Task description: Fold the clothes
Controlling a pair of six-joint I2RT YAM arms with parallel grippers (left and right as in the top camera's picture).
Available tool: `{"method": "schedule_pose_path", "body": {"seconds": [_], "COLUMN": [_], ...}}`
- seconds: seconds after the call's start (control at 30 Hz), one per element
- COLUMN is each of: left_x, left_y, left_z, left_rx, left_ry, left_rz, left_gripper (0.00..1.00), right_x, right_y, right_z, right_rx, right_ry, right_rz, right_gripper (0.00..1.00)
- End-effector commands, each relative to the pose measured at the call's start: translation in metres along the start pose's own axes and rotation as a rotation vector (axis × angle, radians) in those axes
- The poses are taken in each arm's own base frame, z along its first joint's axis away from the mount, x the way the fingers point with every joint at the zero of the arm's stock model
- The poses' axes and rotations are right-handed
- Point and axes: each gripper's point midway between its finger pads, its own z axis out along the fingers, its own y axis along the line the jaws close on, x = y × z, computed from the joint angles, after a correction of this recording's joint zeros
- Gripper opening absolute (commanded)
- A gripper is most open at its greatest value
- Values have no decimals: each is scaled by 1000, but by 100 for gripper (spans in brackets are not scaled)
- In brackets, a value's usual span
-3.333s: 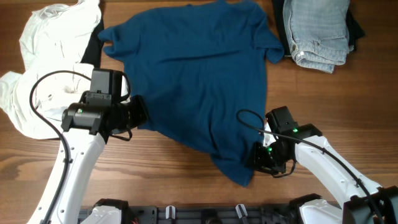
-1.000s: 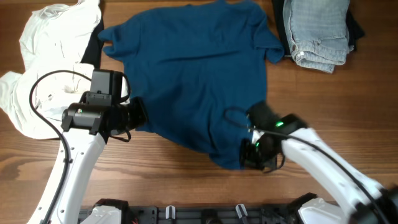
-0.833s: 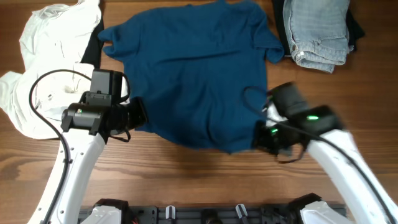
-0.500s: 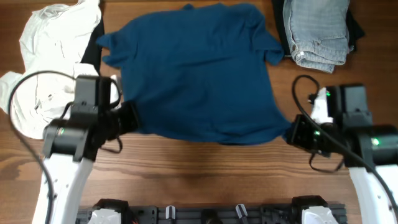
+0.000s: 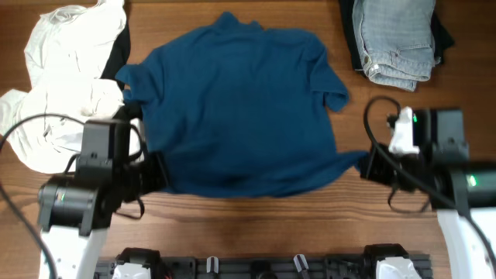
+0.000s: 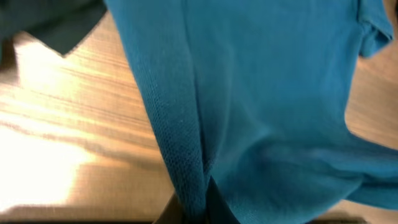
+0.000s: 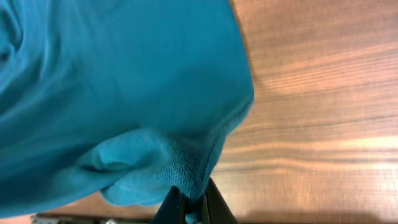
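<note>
Overhead, left tool (image 5: 159, 172) and right tool (image 5: 370, 163) pinch the shirt (image 5: 240, 108) at hem corners.

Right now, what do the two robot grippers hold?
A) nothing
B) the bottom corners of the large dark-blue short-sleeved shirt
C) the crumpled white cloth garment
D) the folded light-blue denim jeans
B: the left gripper and the right gripper are each shut on a bottom corner of the large dark-blue short-sleeved shirt, which is stretched between them.

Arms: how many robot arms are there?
2. Left arm at lower left, right arm at lower right, each pinching a bottom corner of the shirt. None looks hidden.
</note>
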Motion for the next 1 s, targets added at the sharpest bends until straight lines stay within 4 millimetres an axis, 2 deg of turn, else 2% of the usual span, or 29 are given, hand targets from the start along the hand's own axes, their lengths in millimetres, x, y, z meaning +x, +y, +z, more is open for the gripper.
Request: {"method": "schedule_pose_path", "body": {"seconds": [0.0, 0.1, 0.27, 0.33, 0.4, 0.5, 0.57, 0.67, 0.8, 0.9, 0.97], "left_x": [-26, -43, -75, -85, -96, -107, -113, -128, -148, -165, -173], "left_y": [7, 7, 17, 20, 22, 20, 14, 0, -22, -50, -60], "left_z": [38, 72, 155, 182, 215, 241, 243, 231, 206, 181, 168], "left_rx": [-93, -121, -190, -203, -196, -174, -143, -105, -42, 59, 94], "left_ry": [39, 75, 108, 98, 78, 52, 36, -4, -50, -95, -124], "left_rz": [-2, 6, 7, 11, 13, 16, 18, 24, 34, 51, 62], "left_gripper": [4, 4, 4, 4, 10, 22, 34, 43, 43, 43, 42], "right_x": [-33, -50, -70, -76, -82, -85, -85, -86, -88, -88, -87], "right_y": [-5, -8, -19, -26, -35, -45, -51, -52, -52, -52, -52], "right_z": [34, 66, 125, 143, 163, 180, 187, 190, 191, 191, 191], "right_rx": [50, 63, 87, 94, 101, 109, 115, 116, 114, 114, 115], "right_ry": [37, 77, 148, 162, 175, 193, 203, 201, 194, 195, 197], "right_rz": [-26, -26, -13, -8, 7, 29, 40, 42, 41, 41, 41], "right_gripper": [4, 4, 4, 4, 4, 4, 4, 4, 4, 4, 4]}}
